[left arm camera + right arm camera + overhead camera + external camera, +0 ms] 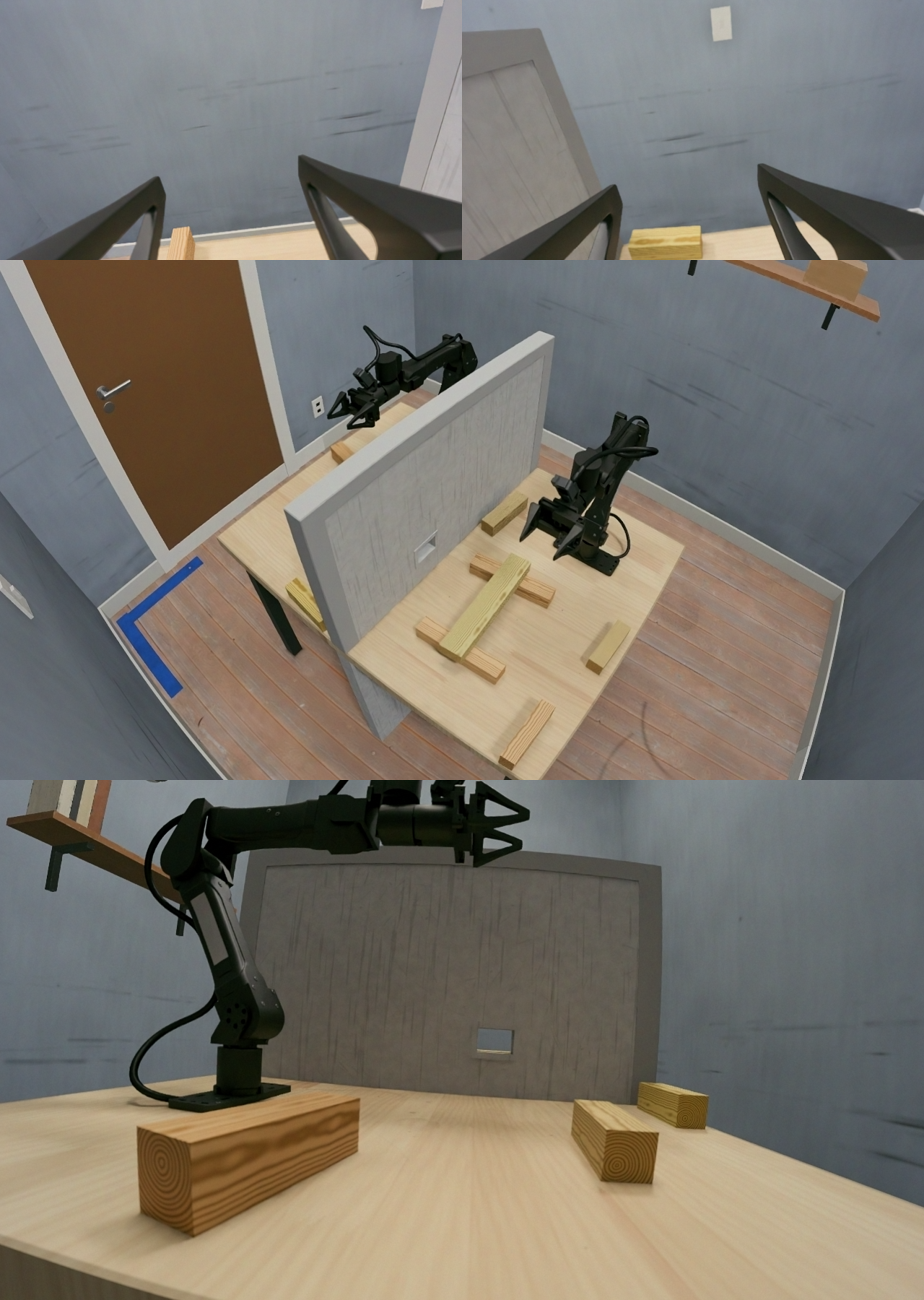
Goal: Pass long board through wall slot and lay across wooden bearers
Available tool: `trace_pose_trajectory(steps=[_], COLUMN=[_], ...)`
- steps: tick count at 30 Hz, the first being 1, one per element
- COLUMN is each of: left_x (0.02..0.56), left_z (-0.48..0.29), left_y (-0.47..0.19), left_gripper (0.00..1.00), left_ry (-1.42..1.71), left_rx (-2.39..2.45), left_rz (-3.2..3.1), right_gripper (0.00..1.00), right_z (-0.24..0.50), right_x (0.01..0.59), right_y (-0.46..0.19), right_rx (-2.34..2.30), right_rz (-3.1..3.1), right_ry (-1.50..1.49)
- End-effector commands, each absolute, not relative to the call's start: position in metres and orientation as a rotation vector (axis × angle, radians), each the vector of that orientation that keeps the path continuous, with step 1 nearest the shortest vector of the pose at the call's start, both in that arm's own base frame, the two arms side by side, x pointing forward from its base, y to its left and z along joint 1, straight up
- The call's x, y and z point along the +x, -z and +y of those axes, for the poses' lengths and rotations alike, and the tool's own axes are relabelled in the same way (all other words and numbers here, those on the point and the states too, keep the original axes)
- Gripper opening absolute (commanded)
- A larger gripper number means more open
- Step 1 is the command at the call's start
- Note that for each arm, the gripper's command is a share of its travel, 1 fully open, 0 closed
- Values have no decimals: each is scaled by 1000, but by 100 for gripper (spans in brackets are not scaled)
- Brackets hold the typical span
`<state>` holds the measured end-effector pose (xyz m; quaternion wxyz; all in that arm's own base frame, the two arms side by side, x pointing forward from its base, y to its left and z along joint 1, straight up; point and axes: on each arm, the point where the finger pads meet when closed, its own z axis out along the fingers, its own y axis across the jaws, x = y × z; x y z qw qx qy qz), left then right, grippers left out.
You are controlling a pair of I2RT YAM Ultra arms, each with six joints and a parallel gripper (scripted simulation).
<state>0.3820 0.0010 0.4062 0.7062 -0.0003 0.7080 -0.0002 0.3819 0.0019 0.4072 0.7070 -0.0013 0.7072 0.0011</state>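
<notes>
- LONG BOARD, START SIDE: Your long board [486, 607] lies across two orange supports [484, 666] [540, 591], on the left arm's side of the grey panel wall [445, 473] [388, 960] [427, 126] [509, 144].
- HANDS FREE: Your left gripper [538, 549] [229, 175] stands spread with nothing between its fingers; your right gripper [339, 422] [524, 828] [688, 183], across the wall, is likewise released.
- STEP IN HAND: The pickup appears to come first, with the passage and laying undone.
- NEXT MOVE: Bring the left gripper down over the board, grip across its width, lift, then turn one end toward the slot [426, 548] [494, 1040]. Ready the right gripper to receive it.
- FAR SIDE: An orange block [340, 452] [258, 1142] and two yellow blocks [613, 1140] [671, 1105] lie there; you might take the yellow pair for the bearers, though these angles don't settle it.
</notes>
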Motion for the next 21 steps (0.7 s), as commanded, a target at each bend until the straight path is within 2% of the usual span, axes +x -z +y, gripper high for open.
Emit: trace_pose_trajectory(steps=[1,21], left_x=[375,372], left_z=[2,2], left_y=[-419,-429], left_gripper=[78,78], left_ry=[-10,-9], left_rx=[3,5], left_rz=[1545,1522], right_gripper=[78,78], right_z=[-3,3], right_x=[377,372], right_y=[-435,-438], right_rx=[10,2], right_rz=[1504,1496], right_ry=[7,-5])
